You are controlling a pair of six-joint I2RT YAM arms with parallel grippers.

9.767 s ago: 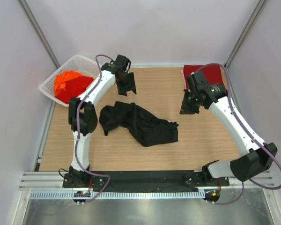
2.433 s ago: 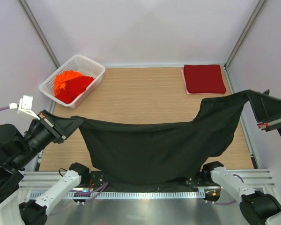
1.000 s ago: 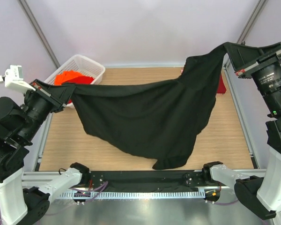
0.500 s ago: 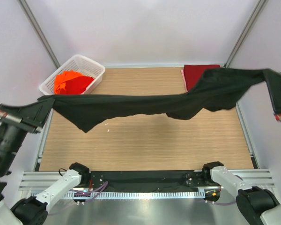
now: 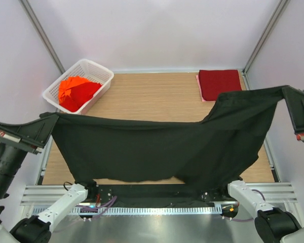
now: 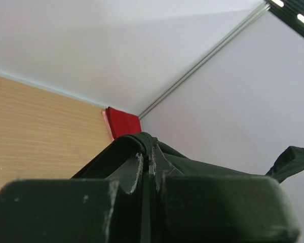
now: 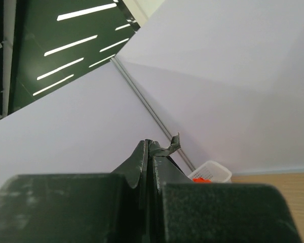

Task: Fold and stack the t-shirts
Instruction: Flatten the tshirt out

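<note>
My left gripper (image 5: 49, 119) is clamped tight on one corner of the black shirt (image 5: 162, 152), and my right gripper (image 5: 286, 92) is pinched just as tight on the opposite corner. Both wrist views show cloth squeezed between my closed fingers. The shirt hangs spread wide in the air between my two arms, above the table (image 5: 152, 96), its lower edge sagging toward the near edge by my bases. The red shirt (image 5: 220, 84) lies folded flat at the far right corner. The orange shirts (image 5: 76, 94) sit heaped in the basket (image 5: 102, 71) at the far left.
</note>
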